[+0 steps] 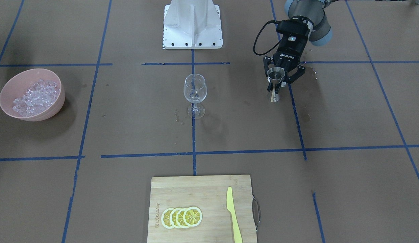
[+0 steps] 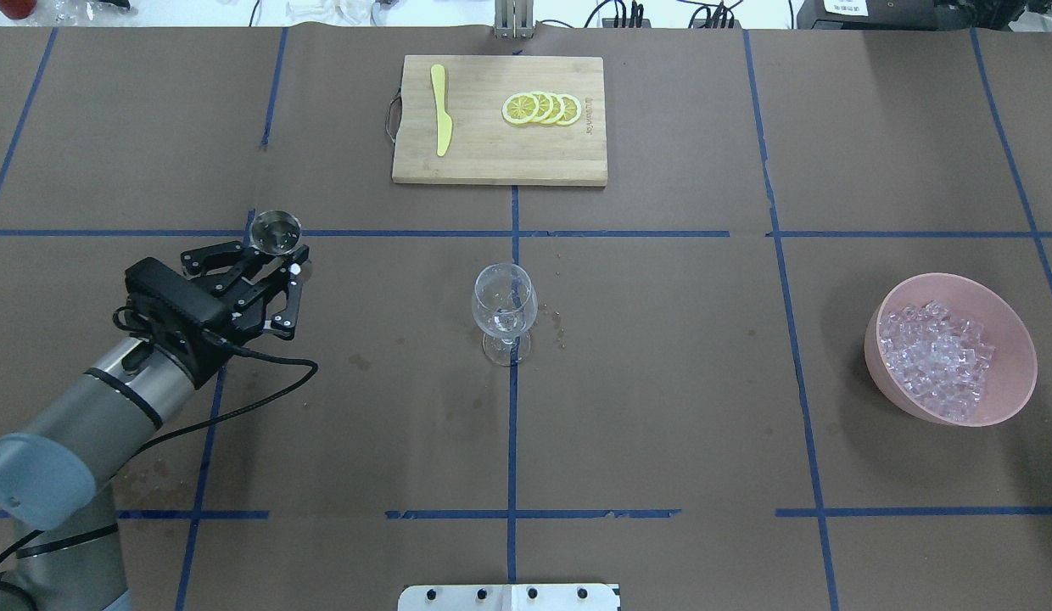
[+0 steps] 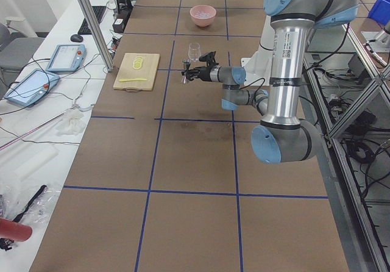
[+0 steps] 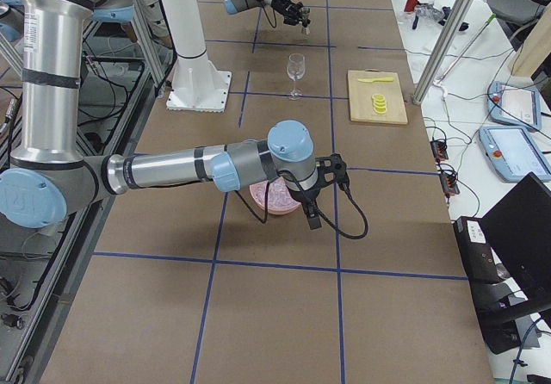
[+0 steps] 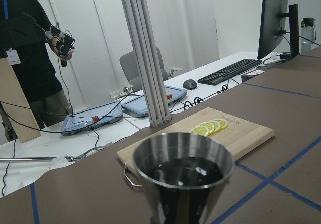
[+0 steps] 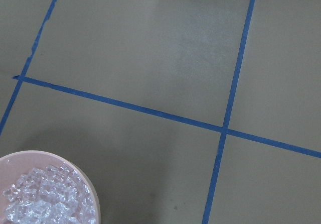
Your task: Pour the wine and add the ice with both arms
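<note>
Left claw [image 1: 275,89] is gripping steel jigger [image 5: 185,199] holding wine [image 5: 180,170] | right claw [image 4: 308,216] is hovering over bowl [image 2: 997,318] of ice [image 2: 937,356], open.

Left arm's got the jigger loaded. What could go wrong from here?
1. The steel cone-shaped measuring cup in the left gripper holds wine not far below its rim; a tilt in transit would likely spill it.
2. The clear stemmed wine glass stands on a small foot; a finger brushing it could tip it.
</note>
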You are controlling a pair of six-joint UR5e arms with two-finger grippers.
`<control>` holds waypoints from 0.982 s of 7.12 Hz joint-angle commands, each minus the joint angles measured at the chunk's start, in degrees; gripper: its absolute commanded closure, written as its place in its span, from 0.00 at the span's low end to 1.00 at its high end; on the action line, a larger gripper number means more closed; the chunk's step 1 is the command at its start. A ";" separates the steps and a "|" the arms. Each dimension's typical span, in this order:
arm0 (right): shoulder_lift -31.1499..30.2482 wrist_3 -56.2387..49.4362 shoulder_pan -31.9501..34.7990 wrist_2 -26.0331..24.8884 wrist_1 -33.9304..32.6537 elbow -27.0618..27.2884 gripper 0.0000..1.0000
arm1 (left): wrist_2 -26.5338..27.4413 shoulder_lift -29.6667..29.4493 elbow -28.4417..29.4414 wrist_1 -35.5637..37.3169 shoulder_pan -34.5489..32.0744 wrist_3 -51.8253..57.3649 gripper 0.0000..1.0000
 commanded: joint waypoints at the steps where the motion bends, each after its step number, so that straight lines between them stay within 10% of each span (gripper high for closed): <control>1: -0.32 0.00 0.00 0.00 -0.07 -0.15 0.00 | 0.07 -10.47 -0.28 16.44 0.24 0.03 1.00; 7: -0.32 0.00 0.00 -0.09 -0.07 -0.33 0.00 | 5.66 -19.57 0.86 29.53 3.66 11.14 1.00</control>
